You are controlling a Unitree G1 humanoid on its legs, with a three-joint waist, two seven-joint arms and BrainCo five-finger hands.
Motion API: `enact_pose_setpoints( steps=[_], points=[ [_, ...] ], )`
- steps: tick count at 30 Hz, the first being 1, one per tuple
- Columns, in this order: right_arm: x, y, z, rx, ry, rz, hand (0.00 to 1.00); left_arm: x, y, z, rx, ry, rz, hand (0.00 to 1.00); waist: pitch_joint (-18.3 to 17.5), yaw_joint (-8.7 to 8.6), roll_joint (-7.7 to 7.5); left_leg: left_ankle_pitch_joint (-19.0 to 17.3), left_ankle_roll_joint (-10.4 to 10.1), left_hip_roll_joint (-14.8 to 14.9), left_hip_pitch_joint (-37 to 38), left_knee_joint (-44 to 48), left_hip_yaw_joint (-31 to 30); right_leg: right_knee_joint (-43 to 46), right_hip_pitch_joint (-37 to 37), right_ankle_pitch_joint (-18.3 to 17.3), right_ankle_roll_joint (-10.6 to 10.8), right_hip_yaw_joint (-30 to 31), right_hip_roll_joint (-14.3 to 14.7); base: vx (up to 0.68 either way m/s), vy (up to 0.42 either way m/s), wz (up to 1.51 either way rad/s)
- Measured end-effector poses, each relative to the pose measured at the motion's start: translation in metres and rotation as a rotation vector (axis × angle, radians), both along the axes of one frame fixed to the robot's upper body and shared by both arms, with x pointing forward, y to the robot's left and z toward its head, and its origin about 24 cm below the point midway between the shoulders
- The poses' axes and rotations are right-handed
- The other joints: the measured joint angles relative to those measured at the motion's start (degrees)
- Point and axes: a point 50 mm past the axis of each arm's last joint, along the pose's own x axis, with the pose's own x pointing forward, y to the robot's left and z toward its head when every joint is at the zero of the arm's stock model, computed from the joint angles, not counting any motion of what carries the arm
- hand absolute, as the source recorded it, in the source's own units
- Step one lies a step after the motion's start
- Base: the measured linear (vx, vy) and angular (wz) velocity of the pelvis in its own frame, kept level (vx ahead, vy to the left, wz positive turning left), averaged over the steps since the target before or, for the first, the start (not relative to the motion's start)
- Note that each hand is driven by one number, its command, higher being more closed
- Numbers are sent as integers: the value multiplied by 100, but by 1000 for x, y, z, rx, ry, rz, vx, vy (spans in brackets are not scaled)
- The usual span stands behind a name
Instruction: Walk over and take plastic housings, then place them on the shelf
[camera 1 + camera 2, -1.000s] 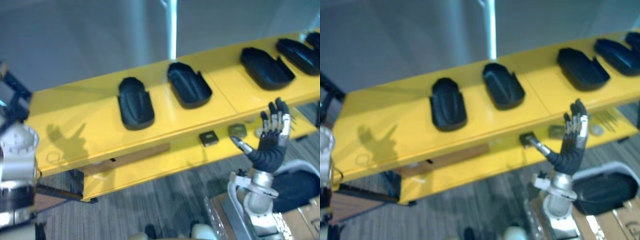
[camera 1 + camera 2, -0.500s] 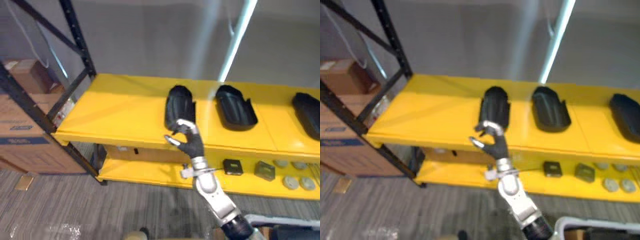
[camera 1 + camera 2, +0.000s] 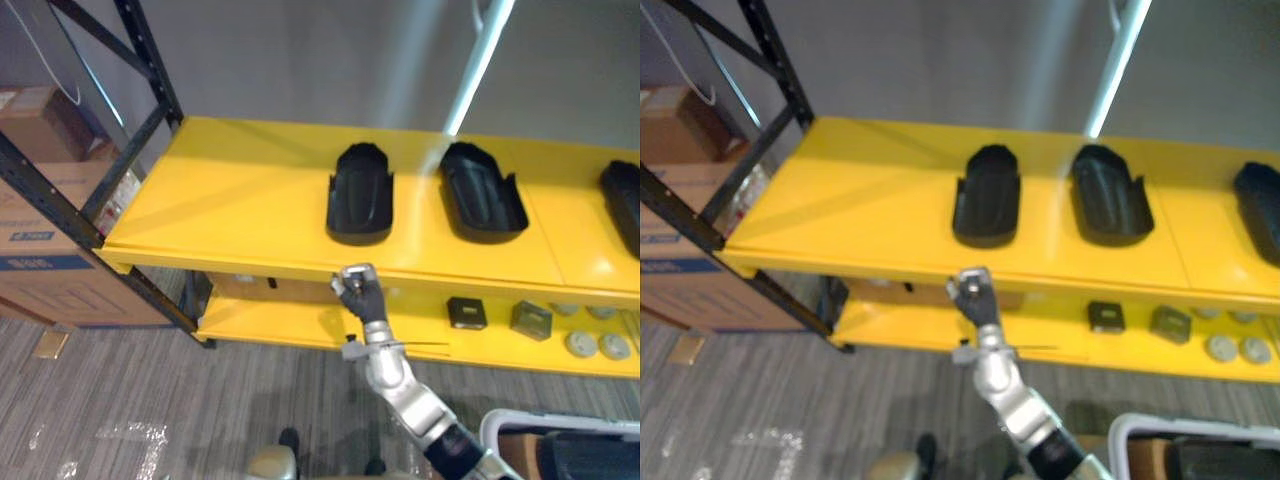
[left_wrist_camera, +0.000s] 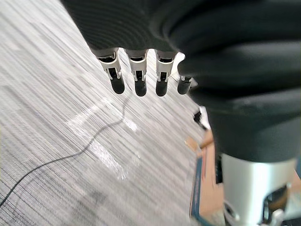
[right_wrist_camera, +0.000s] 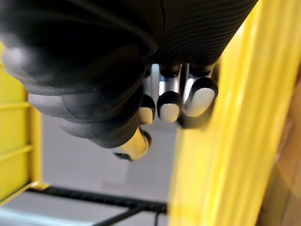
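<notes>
Housings of black plastic lie on the yellow shelf (image 3: 230, 200): nearest housing (image 3: 360, 195) mid-shelf toward the front edge, second housing (image 3: 484, 193) just beside it, third housing (image 3: 625, 205) farther right. The right hand (image 3: 358, 290) is clenched and empty, just below that front edge. It likely needs to lower clear without bumping the edge. The left wrist view adds the left hand (image 4: 140, 75), fingers relaxed, empty, above grey carpet (image 4: 56, 117).
</notes>
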Motion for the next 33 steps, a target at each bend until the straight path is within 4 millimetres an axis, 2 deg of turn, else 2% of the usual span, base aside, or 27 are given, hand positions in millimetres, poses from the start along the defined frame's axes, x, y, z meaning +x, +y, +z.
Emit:
enact_pose_setpoints(
  steps=[7, 18, 24, 28, 31, 33],
  points=[
    [19, -16, 4, -13, 1, -86, 100, 22, -8, 1, -22, -53, -87, 0, 231, 0, -6, -29, 39, -21, -95, 115, -81, 74, -33, -5, 11, -14, -20, 33, 8, 4],
    [28, -27, 11, 8, -17, -138, 100, 20, -12, -2, -45, -35, -106, 0, 372, 20, 35, -41, 57, -85, -155, 185, -189, 207, -61, -96, 75, -145, -104, -56, 13, 5],
    [42, -36, 14, 28, 0, -193, 100, 22, -14, -3, -67, -41, -133, 0, 398, 20, 69, -23, 84, -159, -161, 178, -237, 193, -55, -85, 101, -167, -161, 4, 11, 4],
    [48, -38, 23, 38, -32, -211, 100, 24, -17, -3, -76, -40, -161, 0, 436, 2, 80, -15, 96, -167, -234, 202, -266, 199, -88, -82, 100, -190, -165, 14, 7, 5],
    [67, -47, 41, 40, -69, -244, 100, 31, -24, -4, -95, -52, -214, 0, 537, 4, 149, -16, 97, -159, -353, 324, -299, 270, -162, -78, 93, -221, -163, -44, 1, 7],
    [78, -57, 60, 49, -119, -265, 100, 32, -25, -4, -104, -54, -227, 0, 787, 7, 229, -21, 104, -147, -362, 381, -302, 350, -181, -88, 76, -218, -166, -83, 7, 0]
  ],
)
